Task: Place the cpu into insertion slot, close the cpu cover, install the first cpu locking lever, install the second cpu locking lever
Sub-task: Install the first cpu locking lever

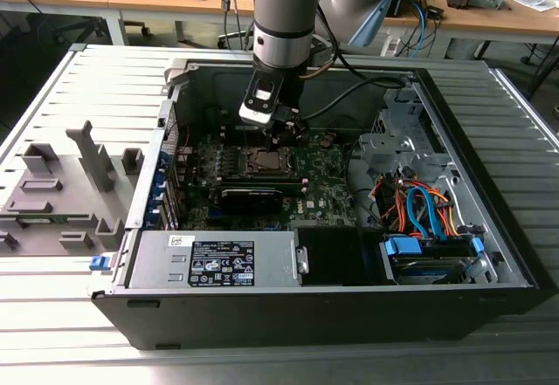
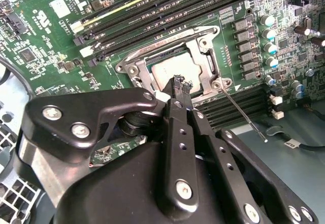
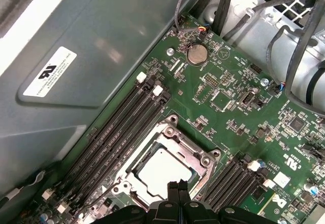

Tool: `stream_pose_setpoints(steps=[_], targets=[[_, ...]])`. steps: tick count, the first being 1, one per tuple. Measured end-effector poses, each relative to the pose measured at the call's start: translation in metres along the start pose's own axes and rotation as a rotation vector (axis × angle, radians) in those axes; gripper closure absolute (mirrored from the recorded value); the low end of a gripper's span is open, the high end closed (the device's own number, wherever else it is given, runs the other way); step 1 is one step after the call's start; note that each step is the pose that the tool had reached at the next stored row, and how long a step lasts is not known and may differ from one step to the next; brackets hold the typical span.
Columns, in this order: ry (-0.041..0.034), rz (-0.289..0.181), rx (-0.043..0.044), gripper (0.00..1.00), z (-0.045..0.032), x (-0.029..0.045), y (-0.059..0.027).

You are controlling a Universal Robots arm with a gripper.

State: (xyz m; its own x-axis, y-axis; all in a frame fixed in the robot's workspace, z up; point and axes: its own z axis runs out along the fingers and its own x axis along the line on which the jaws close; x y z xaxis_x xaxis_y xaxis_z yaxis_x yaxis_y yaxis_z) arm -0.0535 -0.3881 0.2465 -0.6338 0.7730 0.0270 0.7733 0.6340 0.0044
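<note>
At the exterior view's left, a grey fixture block [image 1: 61, 193] with upright posts sits on the slatted metal table [image 1: 52, 333], just beside the open computer case [image 1: 489, 228]. Inside the case, a power supply [image 1: 218, 261] lies along the near wall, and the green motherboard [image 1: 323, 189] lies flat beyond it.

The insertion slot [image 1: 266, 161] sits near the middle of the board, left of centre in the case. The cpu [image 2: 166, 72] lies in it, silvery face up, and shows in both wrist views [image 3: 160, 170]. The cpu cover [image 2: 170, 40] is folded down flat over it, its frame [image 3: 189, 150] ringing the chip so the face shows through the window. Long black memory slots [image 3: 117, 132] run along both sides of the socket. In the second wrist view, a thin metal locking lever [image 2: 245, 116] sticks out from one corner of the socket frame, angling away over the slots.

The arm comes down from the far side, and the gripper [image 1: 294, 132] hangs over the socket. In both wrist views its fingers are pressed together with nothing between them [image 2: 180, 84], the tips [image 3: 177, 186] just over the cover's edge; whether they touch it cannot be told.

Further right, a coin battery [image 3: 197, 54] sits on the board, and a metal drive cage [image 1: 389, 145] stands above a tangle of orange and blue cables [image 1: 419, 210].
</note>
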Motion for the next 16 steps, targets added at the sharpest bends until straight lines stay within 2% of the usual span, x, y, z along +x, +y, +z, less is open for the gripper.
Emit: stream_pose_setpoints(steps=[16], targets=[[0.0001,-0.027,0.0008,0.89,0.0000,0.0000,0.0000]])
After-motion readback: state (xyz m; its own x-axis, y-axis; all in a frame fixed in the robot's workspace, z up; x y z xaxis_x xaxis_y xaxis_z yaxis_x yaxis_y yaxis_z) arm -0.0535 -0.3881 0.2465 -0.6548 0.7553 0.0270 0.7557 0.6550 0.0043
